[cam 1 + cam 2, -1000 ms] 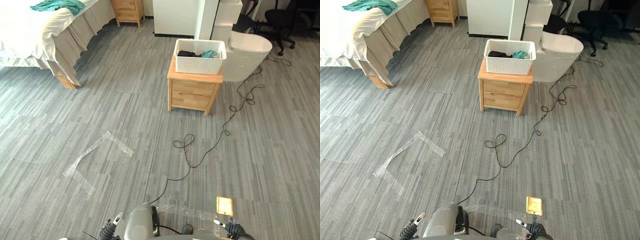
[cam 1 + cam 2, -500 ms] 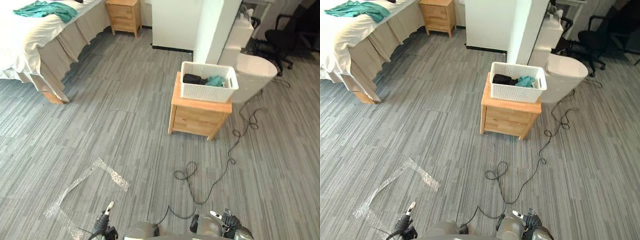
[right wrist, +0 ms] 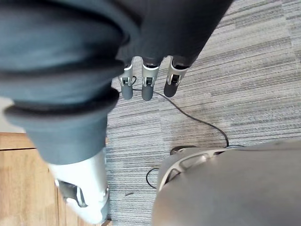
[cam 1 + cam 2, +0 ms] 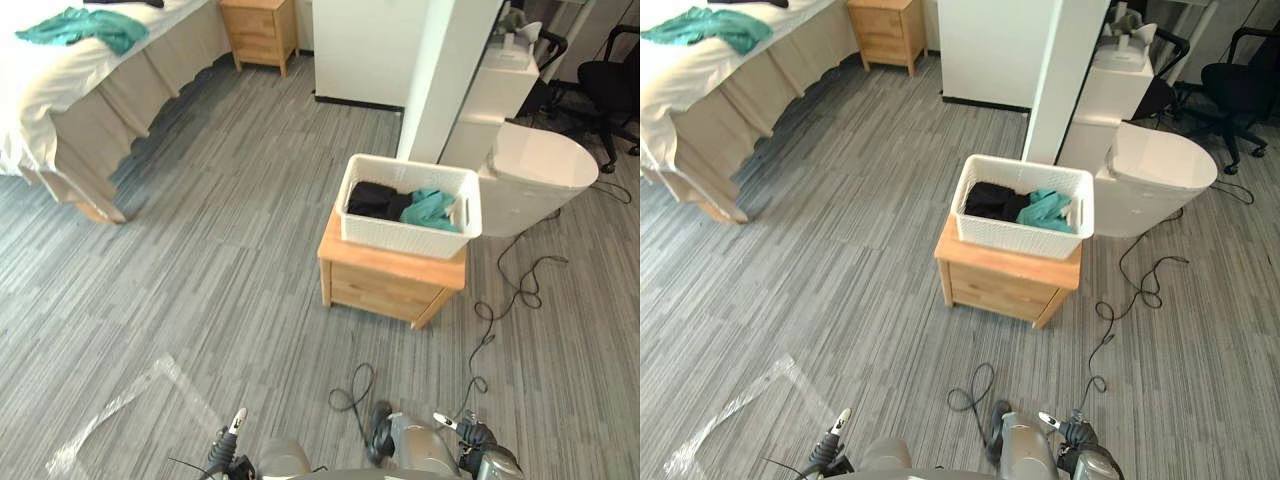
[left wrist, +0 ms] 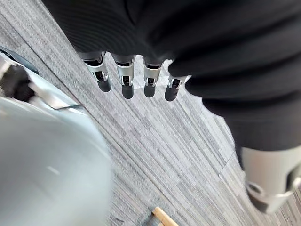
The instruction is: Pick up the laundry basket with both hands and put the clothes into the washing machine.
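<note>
A white laundry basket (image 4: 400, 237) stands on a low wooden nightstand (image 4: 385, 286) ahead of me, right of centre. Inside lie a black garment (image 4: 375, 200) and a teal one (image 4: 432, 209). Just behind it to the right is the white washing machine (image 4: 537, 172) with its rounded lid down. My left hand (image 5: 126, 85) hangs over the grey floor with straight fingers and holds nothing. My right hand (image 3: 147, 88) hangs the same way, empty, with the nightstand's wooden side close by. Both hands are low at my sides, well short of the basket.
A bed (image 4: 70, 100) with a teal cloth (image 4: 82, 25) on it fills the far left. A second wooden nightstand (image 4: 262, 30) stands at the back wall. A white pillar (image 4: 448, 70) rises behind the basket, with a black office chair (image 4: 615, 85) far right. Clear tape (image 4: 115, 412) marks the floor.
The whole view has shifted: the camera has come closer, so the nightstand and basket now look larger and lower. The basket itself has not moved. Both hands still hang at my sides.
</note>
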Tool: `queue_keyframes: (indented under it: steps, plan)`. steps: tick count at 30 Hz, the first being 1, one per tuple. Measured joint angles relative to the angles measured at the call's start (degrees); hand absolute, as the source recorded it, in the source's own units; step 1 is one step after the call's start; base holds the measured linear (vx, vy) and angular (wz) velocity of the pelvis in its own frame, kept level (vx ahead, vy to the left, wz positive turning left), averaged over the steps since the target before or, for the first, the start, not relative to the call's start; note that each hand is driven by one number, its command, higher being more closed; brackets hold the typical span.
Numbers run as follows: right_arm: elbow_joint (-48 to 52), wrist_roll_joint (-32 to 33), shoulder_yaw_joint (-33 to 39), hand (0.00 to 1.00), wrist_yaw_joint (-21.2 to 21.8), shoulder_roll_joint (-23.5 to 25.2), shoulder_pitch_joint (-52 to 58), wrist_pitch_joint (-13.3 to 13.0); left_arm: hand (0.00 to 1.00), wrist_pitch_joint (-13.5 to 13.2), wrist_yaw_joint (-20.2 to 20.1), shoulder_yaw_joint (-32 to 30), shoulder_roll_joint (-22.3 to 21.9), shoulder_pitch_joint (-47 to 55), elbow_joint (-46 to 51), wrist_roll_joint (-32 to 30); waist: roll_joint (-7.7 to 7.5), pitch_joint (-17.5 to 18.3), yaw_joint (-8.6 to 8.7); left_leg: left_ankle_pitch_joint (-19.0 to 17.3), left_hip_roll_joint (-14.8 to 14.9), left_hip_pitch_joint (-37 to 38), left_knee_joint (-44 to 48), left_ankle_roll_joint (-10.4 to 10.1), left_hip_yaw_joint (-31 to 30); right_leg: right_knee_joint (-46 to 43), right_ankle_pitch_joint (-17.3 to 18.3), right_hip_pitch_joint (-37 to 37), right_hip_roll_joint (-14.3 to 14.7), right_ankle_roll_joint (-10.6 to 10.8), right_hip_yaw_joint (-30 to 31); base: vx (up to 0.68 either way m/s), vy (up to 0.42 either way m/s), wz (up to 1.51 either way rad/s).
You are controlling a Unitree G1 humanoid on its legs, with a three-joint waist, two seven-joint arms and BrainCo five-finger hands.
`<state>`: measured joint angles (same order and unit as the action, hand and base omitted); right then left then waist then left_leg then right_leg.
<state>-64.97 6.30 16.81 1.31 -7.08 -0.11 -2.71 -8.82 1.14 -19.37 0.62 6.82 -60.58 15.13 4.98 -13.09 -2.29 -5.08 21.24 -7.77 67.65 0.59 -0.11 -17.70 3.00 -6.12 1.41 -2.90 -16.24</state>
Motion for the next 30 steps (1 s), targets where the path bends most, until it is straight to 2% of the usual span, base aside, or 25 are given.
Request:
queue_keyframes:
  steps: [2,3,4,5,6,7,9,10,11,12,13,14,15,17,19,20,23,25,26,27,28,29,30]
  plan:
    - [-1.0,0.1,-0.5,0.00,-0.2,0.1,0.0,0.5,0.00,-0.2,-0.2,1.9,1.3,-0.1,0.5,0.0,-1.98,-0.6,-0.26,-2.9,-1.0,-3.3,0.9,-1.3,2.7,4.6,0.1,5.4,0.5,-0.2,0.5,0.43,-0.309,-0.13]
    - [-1.3,0.2,-1.1,0.00,-0.4,0.6,0.0,0.7,0.00,-0.3,-0.7,4.0,2.6,-0.5,0.9,0.0,-3.11,-0.8,-0.13,-5.1,-3.0,-5.3,-5.3,-4.1,5.3,8.5,0.0,9.5,0.5,-0.1,0.7,0.44,-0.272,-0.03]
    - [-1.2,0.3,-1.1,0.00,-0.4,0.6,-0.1,0.7,0.00,-0.4,-0.8,4.2,2.5,-0.6,1.3,0.0,-3.04,-0.8,-0.10,-5.7,-3.8,-5.9,-9.0,-5.0,6.3,9.6,0.0,10.7,0.7,0.0,0.9,0.51,-0.251,-0.10]
    - [-1.2,0.6,-1.0,0.00,-0.7,0.6,-0.7,0.6,0.00,-0.5,-1.0,4.7,2.3,-1.0,1.8,0.0,-2.72,-0.7,-0.20,-6.2,-5.1,-6.9,-17.4,-5.6,8.0,11.5,0.0,12.5,0.9,0.0,1.6,0.40,-0.140,-0.18]
    - [-1.1,0.7,-1.0,0.00,-1.1,0.6,-0.8,0.6,0.00,-0.4,-1.0,5.2,2.3,-1.2,1.8,0.0,-2.72,-0.7,-0.19,-6.2,-6.1,-7.0,-22.3,-5.6,8.4,12.3,0.0,13.2,0.9,0.0,1.8,0.41,-0.041,-0.24]
    - [-0.9,1.2,-0.9,0.00,-1.4,0.6,-1.0,0.4,0.00,-0.5,-1.0,5.8,2.3,-1.7,1.9,0.0,-2.76,-0.7,-0.18,-5.9,-8.6,-6.8,-33.0,-6.0,7.9,13.8,0.1,14.1,0.8,0.1,2.4,0.25,0.003,-0.22]
    - [-0.3,2.8,-0.3,0.00,-2.3,0.7,-0.9,0.0,0.00,-0.5,-1.1,6.6,1.7,-2.7,2.0,0.0,-2.09,-0.2,-0.25,-3.1,-12.3,-5.6,-51.6,-7.1,4.4,15.1,1.0,15.0,1.1,1.7,3.5,0.28,0.084,-0.27]
    - [-0.1,3.4,0.3,0.00,-2.4,0.9,-0.9,-0.2,0.00,-0.5,-1.1,7.0,1.6,-2.8,2.0,0.0,-1.53,0.1,-0.45,0.0,-12.6,-5.5,-54.4,-6.3,3.2,15.0,1.7,15.1,1.4,2.7,4.2,0.40,0.207,-0.52]
    - [0.3,4.1,0.8,0.00,-2.5,1.3,-0.8,-0.5,0.00,-0.5,-1.1,7.5,1.8,-2.8,1.9,0.1,-1.11,0.4,-0.81,4.9,-12.6,-4.4,-54.4,-4.2,3.2,14.8,2.8,16.0,1.4,4.2,6.0,0.29,0.177,-0.54]
    - [0.7,4.9,1.1,0.00,-2.5,1.5,-0.5,-0.8,0.00,-0.5,-1.1,7.5,1.8,-2.6,1.9,0.1,-1.40,0.5,-1.18,6.2,-12.8,-4.3,-53.6,-3.3,3.4,14.4,3.5,16.3,1.1,5.1,6.9,0.34,0.214,-0.55]
    - [1.3,5.6,2.7,0.00,-2.6,2.4,0.1,-1.1,0.00,-0.5,-1.1,7.5,2.0,-2.8,1.8,0.2,-3.18,0.8,-1.64,4.5,-13.9,-3.7,-52.3,-2.2,5.1,12.0,5.3,15.9,-0.8,6.3,7.9,0.27,0.184,-0.41]
    - [1.8,6.7,3.6,0.00,-2.6,2.7,0.6,-1.1,0.00,-0.6,-1.2,7.6,2.2,-3.1,1.9,0.3,-4.34,0.9,-1.90,1.2,-15.0,-2.6,-51.3,-1.7,6.8,6.9,7.9,14.5,-2.9,7.2,9.1,0.26,0.190,-0.45]
    - [2.1,7.1,4.1,0.00,-2.7,2.7,0.5,-1.1,0.00,-0.6,-1.1,7.6,2.3,-3.0,1.9,0.3,-4.53,0.9,-1.99,0.2,-15.4,-1.6,-51.0,-1.3,7.7,2.7,9.0,13.1,-3.8,7.8,10.0,0.25,0.206,-0.60]
    - [6.2,10.3,5.2,0.00,-3.8,3.9,0.6,-1.8,0.00,-0.6,-1.1,7.8,3.3,-1.8,2.0,0.4,-4.46,0.9,-1.34,-1.9,-16.4,3.6,-51.3,0.5,11.0,-17.5,9.7,5.7,-7.3,9.2,11.4,0.23,0.212,-0.57]
    - [9.3,13.6,5.6,0.00,-4.9,4.7,1.6,-2.2,0.00,-0.6,-0.8,7.7,4.3,-1.2,2.6,0.8,-4.20,1.3,-0.22,-3.3,-16.7,6.1,-51.6,1.1,12.0,-20.2,10.9,4.0,-9.9,10.0,8.4,0.17,0.151,-0.15]
    - [11.0,14.9,5.8,0.00,-5.7,5.0,2.0,-2.5,0.00,-0.7,-0.6,7.4,4.5,-0.8,3.3,1.6,-3.81,1.7,-0.16,-3.5,-16.7,6.4,-51.9,1.2,12.0,-19.3,10.9,3.7,-10.7,9.9,7.2,0.18,0.124,-0.03]
    - [25.5,18.3,9.5,0.00,-10.2,7.5,4.5,-4.5,0.00,-1.3,0.9,3.7,4.7,1.0,12.5,5.8,-4.13,3.1,-0.01,-3.9,-16.0,6.8,-52.8,0.6,11.9,-8.6,10.0,0.9,-13.1,9.2,3.2,0.21,0.022,0.03]
    - [35.3,18.4,10.9,0.00,-12.5,8.7,6.6,-5.7,0.00,-1.5,1.8,0.6,4.5,2.6,20.6,8.3,-5.29,3.8,-0.10,-5.2,-16.1,6.0,-51.0,-0.8,11.4,-2.0,5.2,1.2,-13.6,7.5,2.3,0.18,-0.119,0.12]
    - [41.6,18.3,12.2,0.00,-13.7,9.4,8.0,-6.0,0.00,-1.7,2.9,-1.9,4.3,4.2,28.2,10.1,-6.51,4.6,-0.16,-6.9,-16.3,5.7,-49.0,-1.7,11.1,0.9,1.8,2.6,-13.9,8.6,2.3,0.16,-0.227,0.07]
    - [46.2,17.7,13.6,0.00,-14.4,8.8,9.3,-6.1,0.00,-1.9,3.5,-3.8,2.8,5.6,35.2,11.6,-5.28,5.2,-0.31,-8.2,-14.8,6.1,-47.8,-3.0,10.9,2.7,2.6,5.2,-12.8,9.3,1.5,0.14,-0.228,0.08]
    - [48.7,17.4,14.2,0.00,-15.0,8.6,9.7,-6.1,0.00,-2.3,4.0,-4.1,2.1,6.6,39.1,12.0,-4.66,6.0,-0.36,-8.5,-14.1,6.4,-47.9,-3.4,10.7,3.6,2.7,6.0,-12.2,9.1,0.9,0.17,-0.234,0.12]
    - [55.4,15.5,15.5,0.00,-15.2,8.3,11.6,-6.0,0.00,-3.2,4.2,-4.7,0.1,8.9,49.3,11.8,-4.08,7.5,-0.29,-8.6,-13.3,7.1,-49.0,-3.6,10.1,5.4,3.0,7.3,-11.1,8.6,-0.3,0.11,-0.127,0.15]
    - [56.6,15.3,15.7,0.00,-15.2,8.2,12.0,-6.1,0.00,-3.3,4.2,-4.9,-0.4,9.2,51.4,11.7,-3.96,7.9,-0.27,-8.5,-13.2,7.2,-49.3,-3.8,10.0,5.8,3.0,7.6,-11.0,8.6,-0.5,0.18,-0.150,0.21]
